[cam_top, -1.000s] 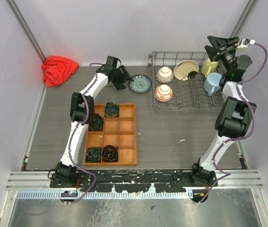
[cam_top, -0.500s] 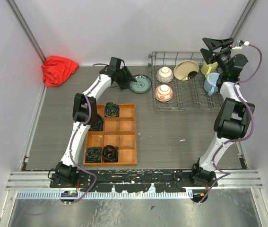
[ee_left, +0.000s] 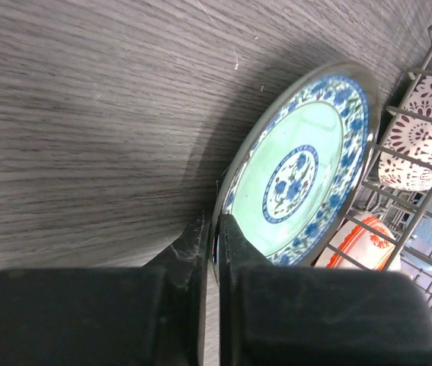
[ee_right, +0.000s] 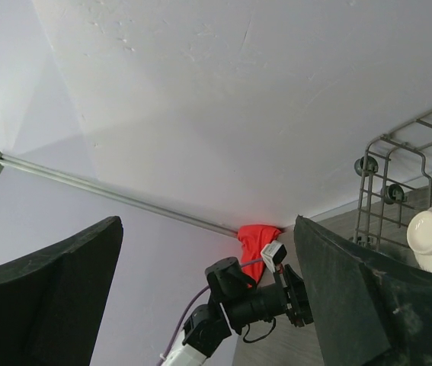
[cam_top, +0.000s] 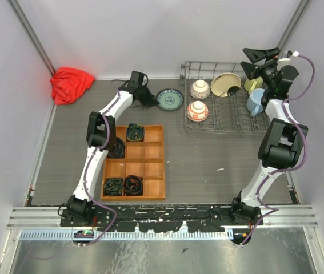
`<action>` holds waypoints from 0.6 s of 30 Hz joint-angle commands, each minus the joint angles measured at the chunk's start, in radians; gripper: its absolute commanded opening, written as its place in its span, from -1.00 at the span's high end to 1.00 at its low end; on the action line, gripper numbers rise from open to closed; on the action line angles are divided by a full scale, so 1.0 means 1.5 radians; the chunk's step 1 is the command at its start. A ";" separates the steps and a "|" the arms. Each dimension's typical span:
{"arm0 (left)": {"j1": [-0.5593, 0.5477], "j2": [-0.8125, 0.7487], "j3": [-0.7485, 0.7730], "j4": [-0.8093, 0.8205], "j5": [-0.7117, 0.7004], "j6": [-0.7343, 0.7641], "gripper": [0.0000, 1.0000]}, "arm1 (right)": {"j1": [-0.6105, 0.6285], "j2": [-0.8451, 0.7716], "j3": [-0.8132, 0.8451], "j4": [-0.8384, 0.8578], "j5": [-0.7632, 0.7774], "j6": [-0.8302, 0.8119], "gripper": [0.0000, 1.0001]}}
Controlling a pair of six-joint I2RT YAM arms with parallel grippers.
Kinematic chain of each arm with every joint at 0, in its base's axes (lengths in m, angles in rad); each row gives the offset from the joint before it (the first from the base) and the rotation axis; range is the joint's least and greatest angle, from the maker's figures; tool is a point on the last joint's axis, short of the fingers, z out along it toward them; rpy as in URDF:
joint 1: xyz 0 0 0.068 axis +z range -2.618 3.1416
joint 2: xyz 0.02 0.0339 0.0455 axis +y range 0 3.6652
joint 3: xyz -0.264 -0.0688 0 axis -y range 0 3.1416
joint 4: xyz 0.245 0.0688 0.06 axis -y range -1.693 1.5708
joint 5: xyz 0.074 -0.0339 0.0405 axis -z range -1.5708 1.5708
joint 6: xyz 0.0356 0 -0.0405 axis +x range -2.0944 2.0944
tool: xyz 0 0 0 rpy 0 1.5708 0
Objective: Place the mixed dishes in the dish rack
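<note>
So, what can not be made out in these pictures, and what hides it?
- Top view: pale yellow mug mostly behind the right gripper.
- Left wrist view: near rim of the teal plate covered by the left gripper.
- Top view: dark coils in the wooden tray, too small to identify.
- Right wrist view: dish rack cut off by the edge.

Your grey wire dish rack (cam_top: 207,130) stands at the back right. In its left end sit the back bowl (cam_top: 199,89) and, just nearer, the redder front bowl (cam_top: 198,111), both apparently mouth down. The cream plate (cam_top: 225,84) leans tilted mid-rack, with the yellow mug (cam_top: 252,84) and blue cup (cam_top: 257,100) at the right end. Your teal plate (ee_left: 296,179) lies outside, just beside the rack's left wall, its rim pinched by the left gripper (ee_left: 214,229).
</note>
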 commanded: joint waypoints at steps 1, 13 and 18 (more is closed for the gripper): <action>-0.016 0.005 -0.037 0.029 0.015 0.002 0.94 | 0.003 -0.050 0.005 0.002 -0.017 -0.030 -0.98; 0.011 -0.155 -0.280 0.100 0.007 0.046 1.00 | 0.032 -0.039 0.034 -0.085 -0.065 -0.110 -0.97; 0.027 -0.258 -0.401 0.157 0.026 0.062 1.00 | 0.064 -0.028 0.071 -0.211 -0.100 -0.216 -0.97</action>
